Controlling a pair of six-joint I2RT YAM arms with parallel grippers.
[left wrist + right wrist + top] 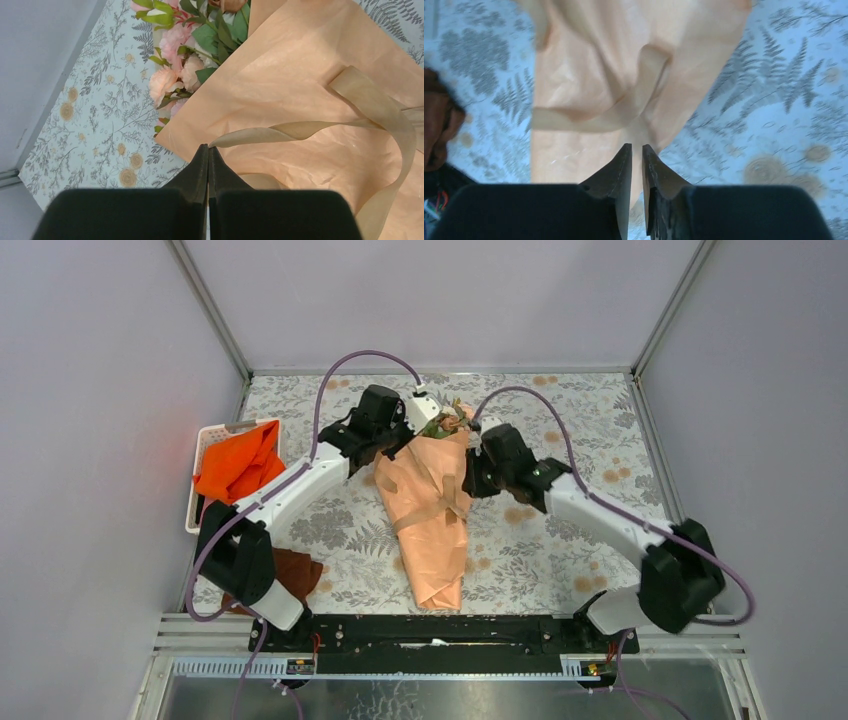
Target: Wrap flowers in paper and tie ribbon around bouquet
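Wrapping looks done — the crinkly peach-orange paper cone [437,555] lies on the leaf-patterned table [570,540], pale pink roses [172,75] at its far mouth. The flat tan ribbon [380,107] loops it loosely, knot unfinished — left gripper [208,147] pinches its end; right gripper [637,147] slightly parted, empty

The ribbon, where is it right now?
The ribbon lies across the middle of the bouquet, in the centre of the table in the top view; one end meets the left fingers.
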